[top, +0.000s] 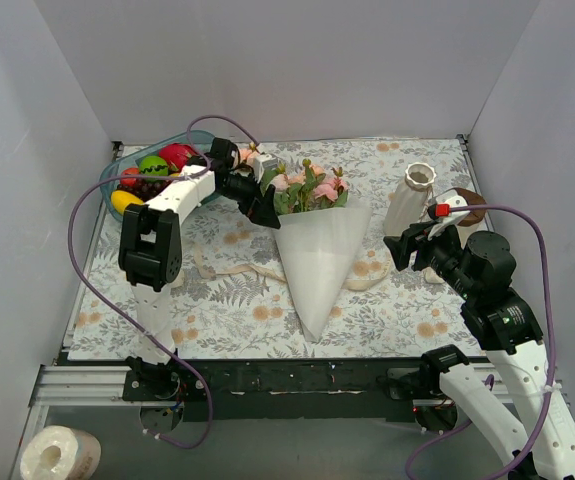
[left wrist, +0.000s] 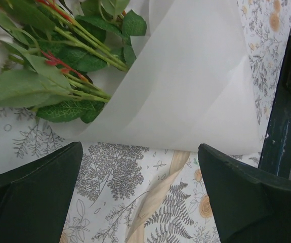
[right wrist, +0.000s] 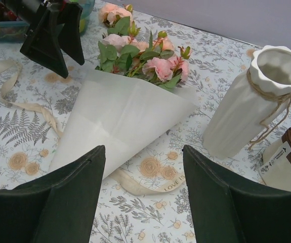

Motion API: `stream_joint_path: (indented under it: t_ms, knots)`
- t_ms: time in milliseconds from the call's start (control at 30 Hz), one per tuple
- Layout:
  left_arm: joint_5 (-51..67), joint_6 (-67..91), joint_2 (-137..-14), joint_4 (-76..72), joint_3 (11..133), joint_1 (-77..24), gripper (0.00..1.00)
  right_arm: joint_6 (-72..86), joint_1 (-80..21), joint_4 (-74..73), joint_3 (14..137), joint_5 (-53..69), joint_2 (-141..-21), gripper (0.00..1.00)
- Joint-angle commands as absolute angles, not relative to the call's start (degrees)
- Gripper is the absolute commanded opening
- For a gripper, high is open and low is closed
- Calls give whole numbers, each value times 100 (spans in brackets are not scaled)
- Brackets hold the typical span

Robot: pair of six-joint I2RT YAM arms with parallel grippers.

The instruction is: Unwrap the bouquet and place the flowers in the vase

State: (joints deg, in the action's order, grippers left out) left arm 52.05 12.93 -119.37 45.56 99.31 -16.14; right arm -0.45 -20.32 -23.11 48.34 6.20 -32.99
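Bouquet (top: 315,230) flat on the patterned cloth (top: 217,310) at mid-table: white paper cone (top: 317,265), tip toward the arm bases, mouth toward the back wall. Pink and peach flowers (top: 309,188) with green leaves spilling from the mouth; thin green stems showing inside the paper in the left wrist view. Cream ribbon (top: 235,270) loose on the cloth, running from left of the cone to its right side.

White ribbed vase (top: 410,200) upright to the right of the bouquet, apart from it, twine (right wrist: 266,91) round its neck; jar (top: 470,208) with a brown lid just beside it. Blue-green bowl (top: 189,137) at back left, holding red, green and yellow fruit (top: 152,165) and dark grapes.

Left arm stretched past the bowl, left gripper (top: 264,211) at the cone's upper left edge, fingers spread wide, gripping nothing. Right arm bent at the right, right gripper (top: 400,250) high above the table in front of the vase, facing the cone, fingers apart, nothing between them.
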Motion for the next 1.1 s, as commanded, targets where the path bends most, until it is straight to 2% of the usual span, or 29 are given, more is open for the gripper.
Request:
stream_joint_path:
  t_ms: [0,400,867,967,1000,1067]
  knots:
    - [5695,861,-11759,4597,9791,-1626,98,-132,-2021,-2145,4922,677,-3296,70]
    - [5599,1090,-12208,4210,10055,-1714,98,-79,-2021,-2162,4860,738,-3270,68]
    - [5607,1037,-12471,4131,10125,-1890,94,-44,-2021,-2127,4878,861,-3375,66]
    - [5634,871,-12515,4385,10256,-1907,76,-44,-2021,-2144,4869,861,-3384,65]
    - [5634,809,-12524,4473,10335,-1916,64,-44,-2021,-2153,4860,861,-3392,64]
    - [5599,678,-12516,4684,10406,-1916,56,-44,-2021,-2145,4860,870,-3392,64]
